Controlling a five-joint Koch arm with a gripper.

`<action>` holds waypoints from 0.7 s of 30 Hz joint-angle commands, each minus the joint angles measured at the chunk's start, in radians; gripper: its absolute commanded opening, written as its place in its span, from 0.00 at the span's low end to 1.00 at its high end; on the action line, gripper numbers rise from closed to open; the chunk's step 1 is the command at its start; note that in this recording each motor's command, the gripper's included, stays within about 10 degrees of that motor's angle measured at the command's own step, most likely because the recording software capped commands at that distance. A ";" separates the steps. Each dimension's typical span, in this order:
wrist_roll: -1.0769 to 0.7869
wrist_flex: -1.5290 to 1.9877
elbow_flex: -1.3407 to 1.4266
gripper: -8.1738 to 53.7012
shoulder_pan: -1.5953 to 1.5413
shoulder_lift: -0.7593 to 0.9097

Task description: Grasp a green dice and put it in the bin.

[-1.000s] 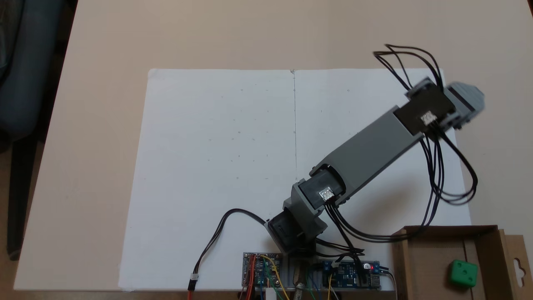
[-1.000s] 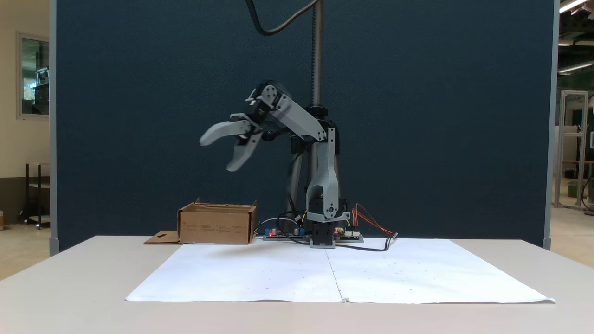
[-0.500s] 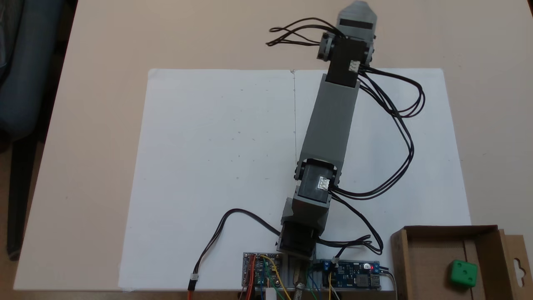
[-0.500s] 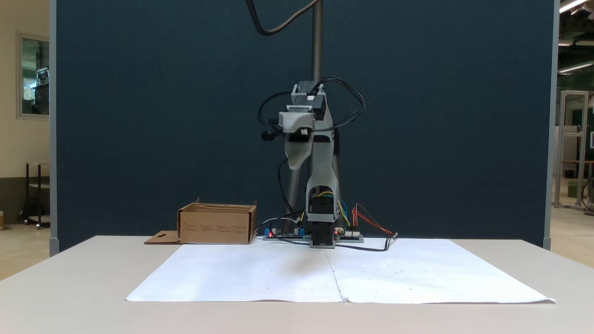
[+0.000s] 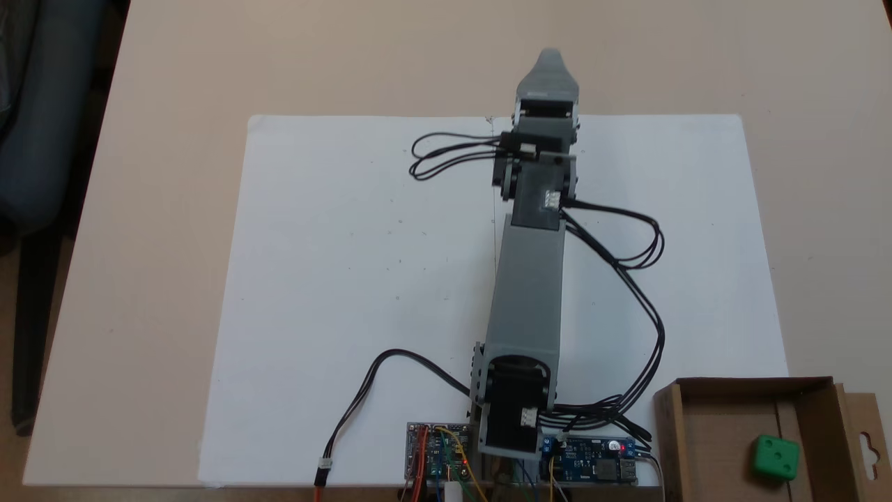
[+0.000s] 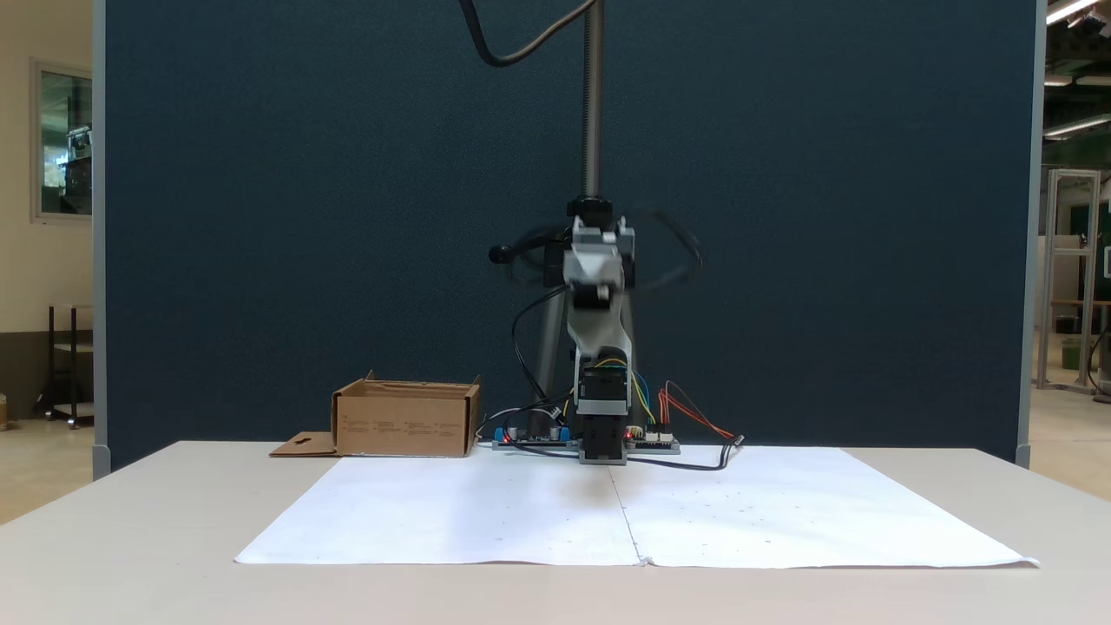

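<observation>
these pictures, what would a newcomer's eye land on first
The grey arm stretches up the middle of the white paper in a fixed view from above, black cables looping beside it. At the lower right corner the bright green dice sits inside the cardboard bin.

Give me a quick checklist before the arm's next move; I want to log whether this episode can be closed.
1. green dice inside the bin: ok.
2. gripper carries nothing green: ok.
3. Jaws open or shut: part open, though one tip shows from above, and the front view is blurred.
4. Arm away from the bin, over the white paper: ok.
5. black cables free of the bin's wall: cannot tell; they pass close to its corner.
</observation>
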 commanded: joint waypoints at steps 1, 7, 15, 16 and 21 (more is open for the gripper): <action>0.034 -0.162 0.091 0.85 -0.006 0.083; 0.023 -0.359 0.304 0.84 -0.005 0.110; 0.025 -0.616 0.471 0.83 -0.006 0.175; 0.025 -0.650 0.499 0.83 -0.006 0.190; 0.028 -0.808 0.643 0.83 -0.006 0.265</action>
